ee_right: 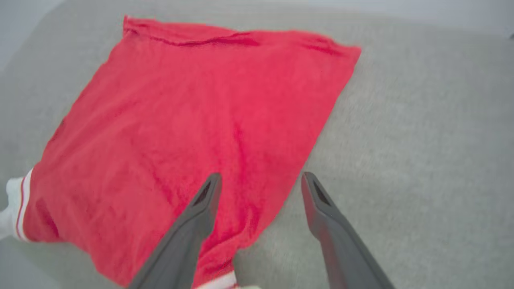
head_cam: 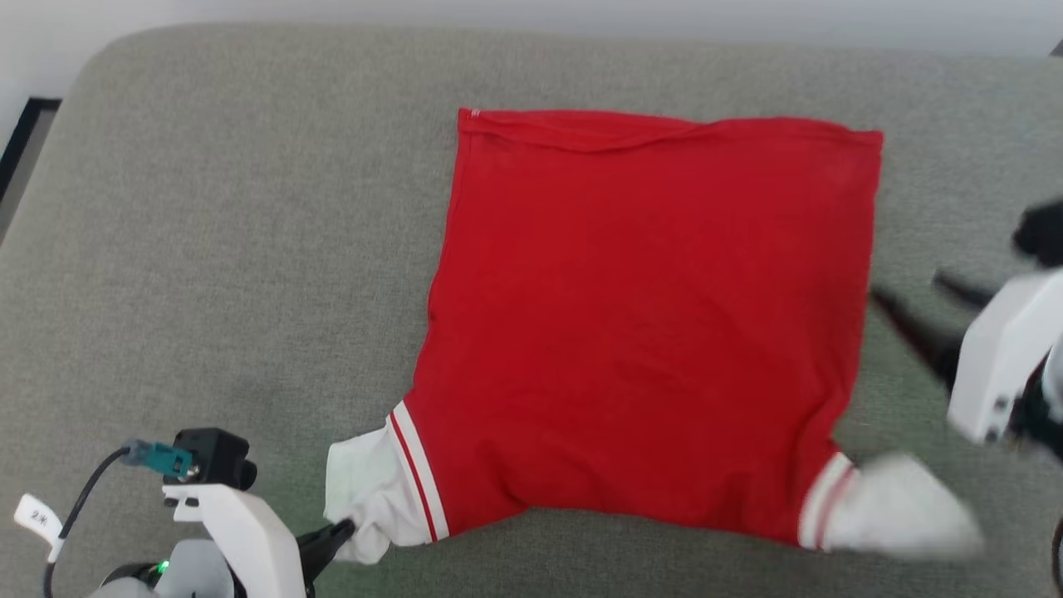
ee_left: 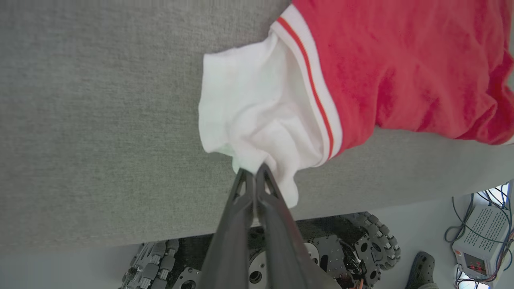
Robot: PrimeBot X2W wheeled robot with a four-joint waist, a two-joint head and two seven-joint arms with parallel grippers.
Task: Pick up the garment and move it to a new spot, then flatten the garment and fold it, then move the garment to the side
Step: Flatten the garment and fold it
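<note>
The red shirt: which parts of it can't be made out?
- Neckline and underside of the garment: under its own top layer, all views.
- Sleeve by the right gripper: motion-blurred in the head view, cut by the bottom edge in the right wrist view.
- Fabric inside the left gripper: covered by its shut fingers, left wrist view.

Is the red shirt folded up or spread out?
Spread out: the garment lies flat on the grey cushion, both white sleeves sticking out.
</note>
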